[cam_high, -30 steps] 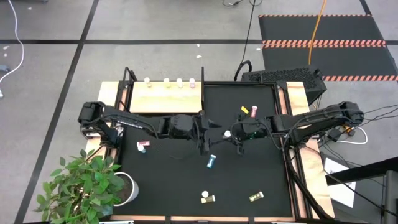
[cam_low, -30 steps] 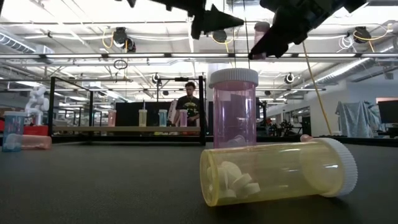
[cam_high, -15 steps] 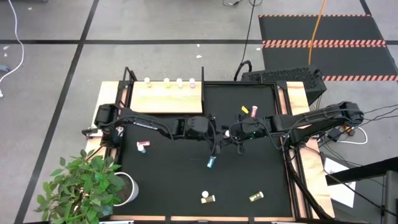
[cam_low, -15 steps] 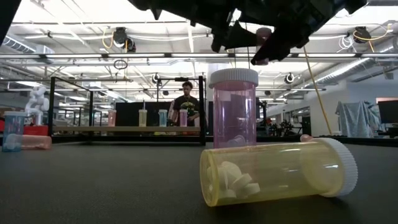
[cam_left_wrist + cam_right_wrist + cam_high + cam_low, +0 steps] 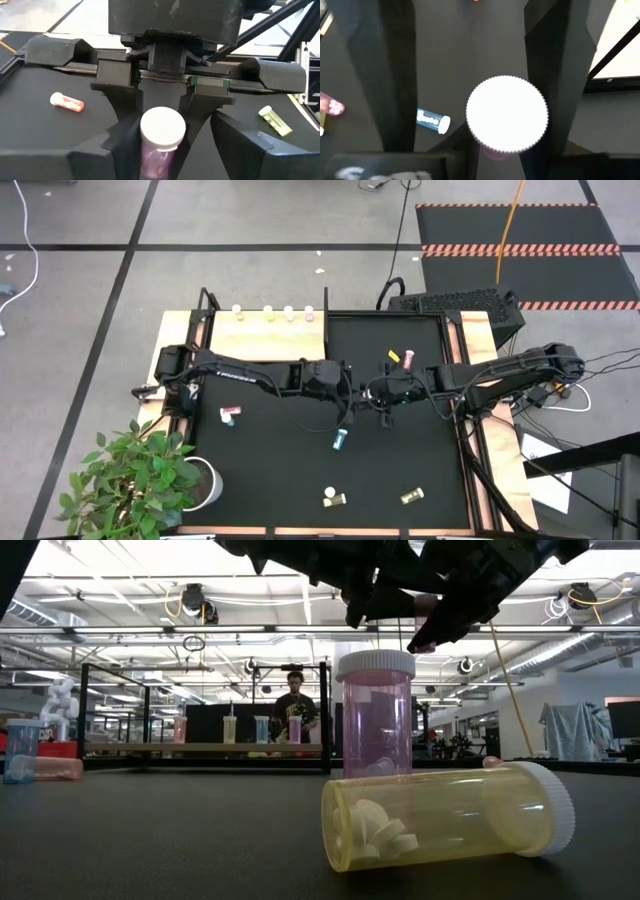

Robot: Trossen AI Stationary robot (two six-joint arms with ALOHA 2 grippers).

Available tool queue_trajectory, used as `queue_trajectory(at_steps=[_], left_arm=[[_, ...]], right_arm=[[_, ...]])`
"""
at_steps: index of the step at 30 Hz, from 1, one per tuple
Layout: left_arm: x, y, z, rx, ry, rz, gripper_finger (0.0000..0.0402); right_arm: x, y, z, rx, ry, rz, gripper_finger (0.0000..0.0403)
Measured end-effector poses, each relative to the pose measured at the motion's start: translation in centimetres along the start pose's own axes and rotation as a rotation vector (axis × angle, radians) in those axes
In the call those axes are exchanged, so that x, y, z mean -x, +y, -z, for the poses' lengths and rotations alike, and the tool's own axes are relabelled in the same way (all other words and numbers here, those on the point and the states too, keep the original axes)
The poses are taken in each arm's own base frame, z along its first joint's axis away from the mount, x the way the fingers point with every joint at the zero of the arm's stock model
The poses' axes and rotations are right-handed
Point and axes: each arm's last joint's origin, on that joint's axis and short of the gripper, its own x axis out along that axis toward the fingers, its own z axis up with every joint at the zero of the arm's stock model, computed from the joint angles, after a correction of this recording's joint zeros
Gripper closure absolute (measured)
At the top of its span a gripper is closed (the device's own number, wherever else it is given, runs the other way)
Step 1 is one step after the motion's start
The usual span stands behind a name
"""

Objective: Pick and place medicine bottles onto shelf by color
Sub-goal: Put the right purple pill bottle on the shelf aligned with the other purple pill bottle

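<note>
Left wrist view tells it best: the right gripper (image 5: 374, 394) has its jaws pinched on a pink bottle (image 5: 161, 150), low on the body, holding it upright in the air with the white cap (image 5: 162, 127) facing the camera. The left gripper (image 5: 349, 396) has its own jaws set one on each side of the same bottle. They look fairly wide, with a gap showing on at least one side, so I would say they are not gripping it yet. From above, the two arms meet nose to nose over the middle of the black surface (image 5: 400, 465), and the bottle between them is mostly hidden.

It looks like a hand-over. The bottle should be light and stiff, clear plastic with a few pills loose inside. The smooth round wall could slip or twist, so the left jaws want the body just under the cap, clear of the other fingers.

Below them a blue bottle (image 5: 340, 440) lies on its side. Another pink one (image 5: 229, 415) lies nearer the left arm's base, and two more (image 5: 401, 358) lie toward the far edge. Yellowish ones (image 5: 412, 496) rest near the front. The pale shelf (image 5: 265, 340) at the far left carries a row of four bottles (image 5: 288, 311) along its back edge.
</note>
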Motion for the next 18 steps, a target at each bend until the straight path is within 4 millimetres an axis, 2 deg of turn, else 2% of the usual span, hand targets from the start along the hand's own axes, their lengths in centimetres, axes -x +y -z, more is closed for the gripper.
queue_trajectory(at_steps=[18], left_arm=[[0.1,1.3,-0.1,0.0,0.004,0.058,0.0235]], right_arm=[[0.0,0.0,0.2,0.003,0.021,-0.007,0.03]])
